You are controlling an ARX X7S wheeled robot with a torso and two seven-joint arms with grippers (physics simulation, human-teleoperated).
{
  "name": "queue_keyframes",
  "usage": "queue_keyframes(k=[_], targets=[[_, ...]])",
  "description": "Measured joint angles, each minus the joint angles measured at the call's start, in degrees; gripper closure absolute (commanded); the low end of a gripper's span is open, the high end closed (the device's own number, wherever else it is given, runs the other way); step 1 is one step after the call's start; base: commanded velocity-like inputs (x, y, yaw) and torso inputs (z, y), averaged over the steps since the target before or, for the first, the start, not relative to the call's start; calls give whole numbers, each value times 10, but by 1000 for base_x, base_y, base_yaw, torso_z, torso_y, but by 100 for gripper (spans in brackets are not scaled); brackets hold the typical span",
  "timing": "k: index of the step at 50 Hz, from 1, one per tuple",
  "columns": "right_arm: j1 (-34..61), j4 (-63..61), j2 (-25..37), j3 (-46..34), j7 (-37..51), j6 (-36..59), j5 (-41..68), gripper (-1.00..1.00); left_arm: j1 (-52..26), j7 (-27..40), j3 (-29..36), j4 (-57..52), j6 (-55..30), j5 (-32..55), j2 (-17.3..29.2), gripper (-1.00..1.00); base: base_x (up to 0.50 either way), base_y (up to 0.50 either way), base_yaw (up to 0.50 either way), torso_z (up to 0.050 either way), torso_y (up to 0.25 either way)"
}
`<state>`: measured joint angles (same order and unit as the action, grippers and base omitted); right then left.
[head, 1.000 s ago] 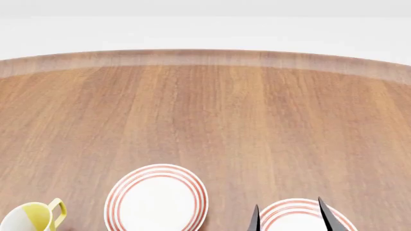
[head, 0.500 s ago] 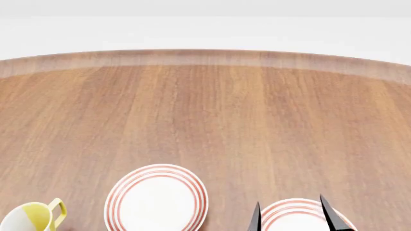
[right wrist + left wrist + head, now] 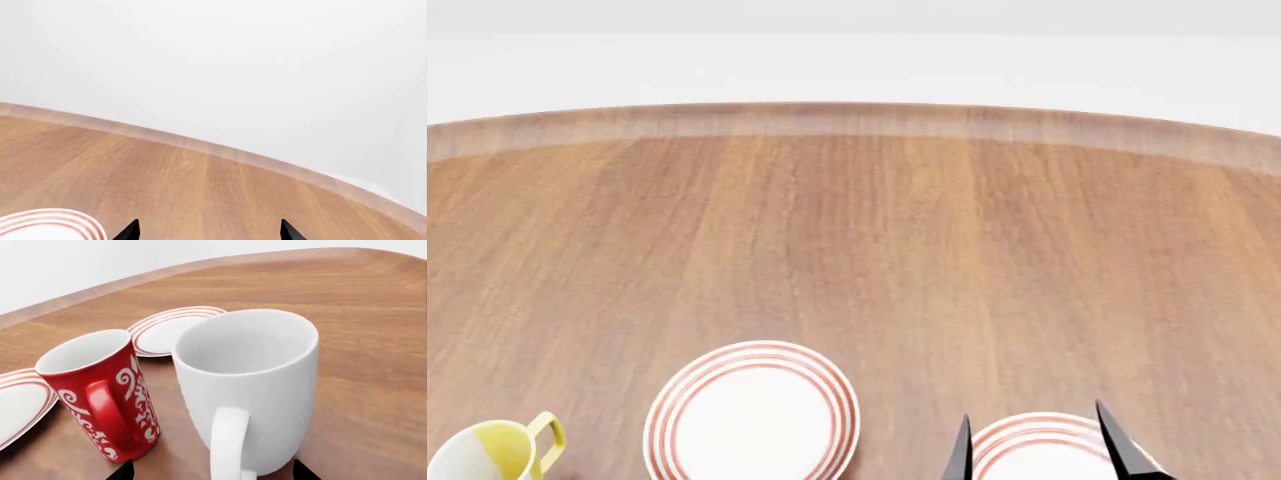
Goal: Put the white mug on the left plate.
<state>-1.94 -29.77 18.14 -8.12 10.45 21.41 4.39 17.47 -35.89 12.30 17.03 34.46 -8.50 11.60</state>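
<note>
The white mug stands upright on the wooden table, close in front of my left gripper, its loop handle turned toward the camera. That gripper is open; only its two dark fingertips show, one on each side of the handle and the mug's base, apart from them. The head view shows neither the mug nor the left gripper. The left plate, white with red rings, lies near the bottom of the head view. My right gripper is open and holds nothing, above the other ringed plate.
A red mug with white swirls stands right beside the white mug. Beyond the mugs lie two ringed plates. A yellow mug with white inside sits at the head view's bottom left. The table's far rim curves across.
The right gripper's fingertips have shifted slightly right and higher in the head view. The plates and the yellow mug have not moved.
</note>
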Motion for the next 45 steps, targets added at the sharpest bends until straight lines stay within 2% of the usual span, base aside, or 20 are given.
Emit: queue_keyframes(k=[16,17,36,45], targets=[[1,-5,3,0,4,3,3,-100,-8,4,11,0,-5,4,0,-100,0,0,0,0,0],[2,-5,3,0,4,3,4,-100,-9,4,11,0,-5,4,0,100,0,0,0,0,0],[4,-11,6,0,8,7,8,-100,-7,7,21,-15,-10,7,4,100,0,0,0,0,0],[4,-12,8,0,9,7,10,-100,39,20,14,-70,11,11,19,100,0,0,0,0,0]])
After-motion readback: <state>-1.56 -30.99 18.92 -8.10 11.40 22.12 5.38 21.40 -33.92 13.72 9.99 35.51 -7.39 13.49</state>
